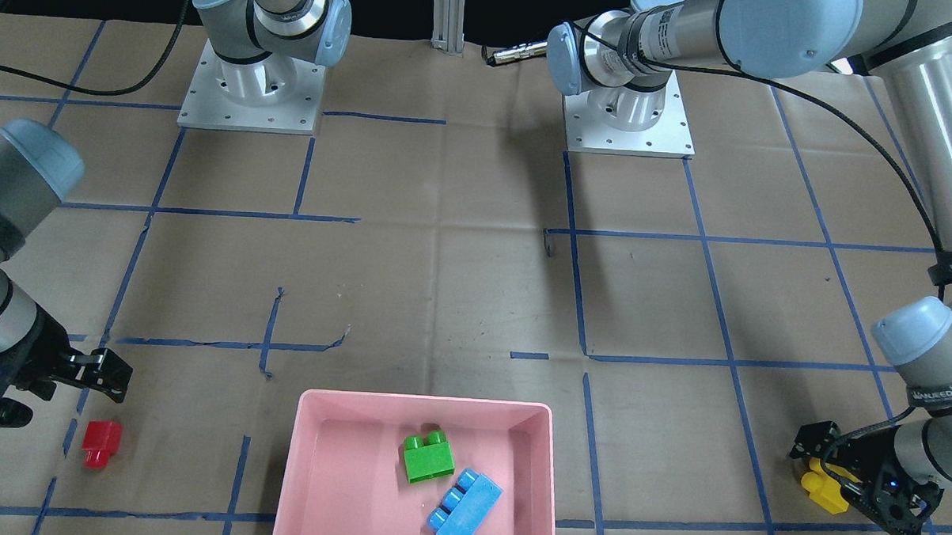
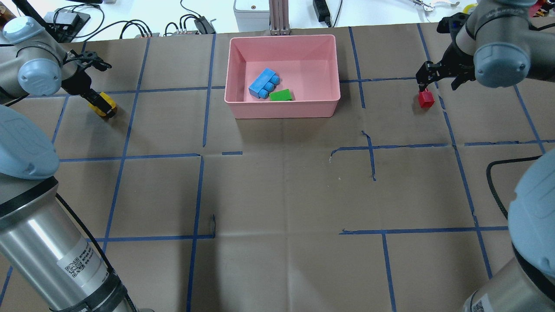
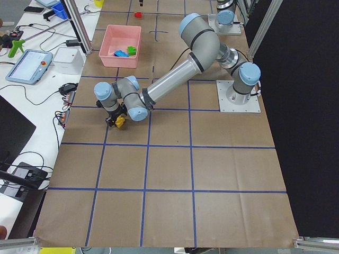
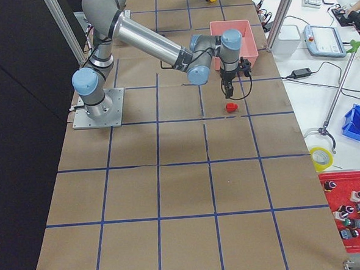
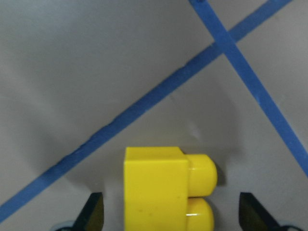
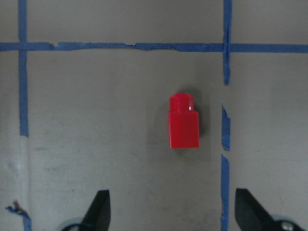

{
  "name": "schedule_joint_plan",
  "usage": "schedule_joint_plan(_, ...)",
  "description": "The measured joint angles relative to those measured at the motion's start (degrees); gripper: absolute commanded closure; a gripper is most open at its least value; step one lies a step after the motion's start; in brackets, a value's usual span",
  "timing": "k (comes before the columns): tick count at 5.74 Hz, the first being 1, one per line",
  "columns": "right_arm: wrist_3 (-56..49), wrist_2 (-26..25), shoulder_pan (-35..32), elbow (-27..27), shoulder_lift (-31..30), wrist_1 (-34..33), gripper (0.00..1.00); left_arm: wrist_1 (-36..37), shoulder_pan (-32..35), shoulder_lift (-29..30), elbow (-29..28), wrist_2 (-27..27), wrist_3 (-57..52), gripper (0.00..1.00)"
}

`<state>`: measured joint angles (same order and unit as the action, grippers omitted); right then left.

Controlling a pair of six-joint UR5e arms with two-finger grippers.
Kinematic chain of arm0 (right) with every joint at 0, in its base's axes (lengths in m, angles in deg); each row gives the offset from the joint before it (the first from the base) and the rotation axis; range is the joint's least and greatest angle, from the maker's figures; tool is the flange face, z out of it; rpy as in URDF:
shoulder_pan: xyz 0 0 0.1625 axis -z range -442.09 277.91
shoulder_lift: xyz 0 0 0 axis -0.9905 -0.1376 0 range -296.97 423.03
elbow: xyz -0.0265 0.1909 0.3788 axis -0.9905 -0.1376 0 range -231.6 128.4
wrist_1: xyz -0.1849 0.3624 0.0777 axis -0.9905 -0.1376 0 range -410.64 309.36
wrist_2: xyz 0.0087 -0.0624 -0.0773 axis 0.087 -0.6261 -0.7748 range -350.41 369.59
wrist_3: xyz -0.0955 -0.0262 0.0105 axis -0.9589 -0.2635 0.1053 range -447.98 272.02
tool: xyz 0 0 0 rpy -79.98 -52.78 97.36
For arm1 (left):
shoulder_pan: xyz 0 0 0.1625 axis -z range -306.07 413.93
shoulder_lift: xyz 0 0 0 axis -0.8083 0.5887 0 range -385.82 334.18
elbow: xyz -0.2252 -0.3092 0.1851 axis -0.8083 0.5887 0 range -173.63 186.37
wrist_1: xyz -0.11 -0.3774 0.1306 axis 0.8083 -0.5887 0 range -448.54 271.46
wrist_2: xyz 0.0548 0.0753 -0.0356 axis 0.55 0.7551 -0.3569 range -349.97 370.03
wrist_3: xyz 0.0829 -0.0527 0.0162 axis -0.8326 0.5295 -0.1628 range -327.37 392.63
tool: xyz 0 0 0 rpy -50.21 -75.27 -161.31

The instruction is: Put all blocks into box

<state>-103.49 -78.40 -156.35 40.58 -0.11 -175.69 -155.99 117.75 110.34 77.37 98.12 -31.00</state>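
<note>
Yellow block (image 5: 156, 187): laid on its side on the tabletop (image 2: 282, 195), far out on the robot's left. In the left wrist view its 2 studs are turned toward the view's right, and its long axis runs up and down the view.

Red block (image 6: 183, 126): laid on its side, far out on the right. Its 1 stud is turned away from the robot, and the long axis follows the stud.

Left arm: stretched outward with the wrist bent low. The left pincer (image 5: 173, 214) is spread wide around the yellow block. A gap is seen at each finger and nothing is gripped.

Right arm: stretched outward with the wrist turned down. The right pincer (image 6: 174, 211) is held above the tabletop, spread wide and empty. The red block lies ahead of its fingertips, in line with the gap and apart from both.

Box (image 2: 282, 109): set at the far middle of the tabletop. The light blue block (image 2: 263, 83) is seen inside, lying diagonally with its 3 studs sideways. The green block (image 2: 281, 95) lies just beside it.
</note>
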Motion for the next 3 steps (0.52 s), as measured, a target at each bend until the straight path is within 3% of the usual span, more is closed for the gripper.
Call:
schedule_joint_plan(2,0.39,0.09,0.00,0.43,5.20,-5.09,0.09,0.15,0.00,-0.03,-0.30,0.21,-0.03,0.73)
schedule_joint_plan(3,0.30,0.07,0.00,0.30,6.79,-6.75,0.10,0.50,-0.01,-0.06,-0.45,0.41,-0.05,0.81)
